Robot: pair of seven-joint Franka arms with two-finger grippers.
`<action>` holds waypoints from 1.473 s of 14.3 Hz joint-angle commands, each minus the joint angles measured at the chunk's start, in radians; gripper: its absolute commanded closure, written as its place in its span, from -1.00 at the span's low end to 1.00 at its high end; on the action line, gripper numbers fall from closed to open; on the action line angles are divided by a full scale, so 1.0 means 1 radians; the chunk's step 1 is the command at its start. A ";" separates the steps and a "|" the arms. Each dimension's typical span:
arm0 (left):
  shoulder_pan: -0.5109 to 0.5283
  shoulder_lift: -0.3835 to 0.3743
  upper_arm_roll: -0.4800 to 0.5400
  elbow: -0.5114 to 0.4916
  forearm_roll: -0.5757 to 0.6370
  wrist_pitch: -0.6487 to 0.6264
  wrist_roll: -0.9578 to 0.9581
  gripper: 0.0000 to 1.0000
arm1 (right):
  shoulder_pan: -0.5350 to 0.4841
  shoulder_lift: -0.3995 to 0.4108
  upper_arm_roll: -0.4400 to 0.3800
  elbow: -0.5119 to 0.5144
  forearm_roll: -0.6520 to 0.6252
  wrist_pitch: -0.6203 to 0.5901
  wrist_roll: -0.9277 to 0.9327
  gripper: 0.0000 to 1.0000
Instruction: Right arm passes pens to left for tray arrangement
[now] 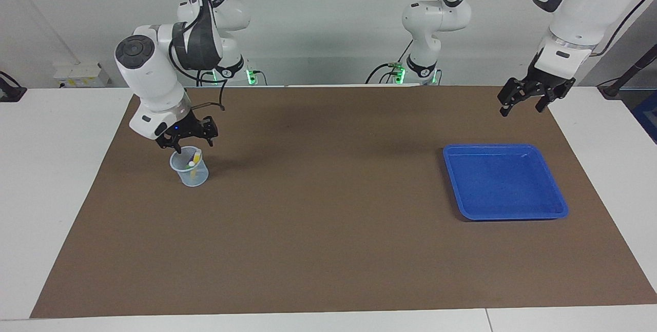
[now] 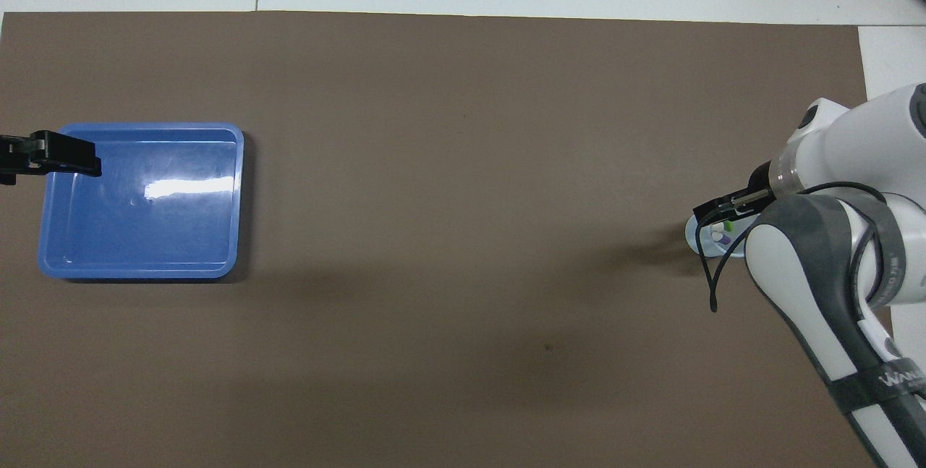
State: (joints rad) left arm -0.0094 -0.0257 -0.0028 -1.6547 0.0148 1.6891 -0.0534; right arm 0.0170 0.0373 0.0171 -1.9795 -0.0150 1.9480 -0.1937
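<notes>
The pens stand in a pale blue cup [image 1: 191, 174] toward the right arm's end of the table. In the facing view only the yellow pen [image 1: 194, 160] with its whitish cap shows clearly. From overhead, whitish caps [image 2: 718, 236] with a little green and purple beside them show inside the cup [image 2: 693, 236]. My right gripper [image 1: 194, 145] hangs open just over the cup's rim, its fingers still above the pen tops, holding nothing. The blue tray [image 1: 505, 183] lies bare toward the left arm's end. Over the tray, my left gripper [image 1: 520, 111] waits raised, open and empty.
A brown mat [image 1: 328, 219] covers most of the white table [image 1: 51, 193]. The right arm's black cable [image 2: 712, 287] loops down beside the cup. Both arm bases stand at the robots' edge of the table.
</notes>
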 commanded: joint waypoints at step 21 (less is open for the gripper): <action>-0.003 -0.019 -0.016 -0.030 -0.026 0.030 -0.012 -1.00 | -0.032 0.006 0.009 -0.119 0.010 0.138 0.011 0.63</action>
State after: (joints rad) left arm -0.0090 -0.0258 -0.0229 -1.6571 -0.0003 1.6961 -0.0604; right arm -0.0046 0.0413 0.0199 -2.0867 -0.0150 2.0626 -0.1854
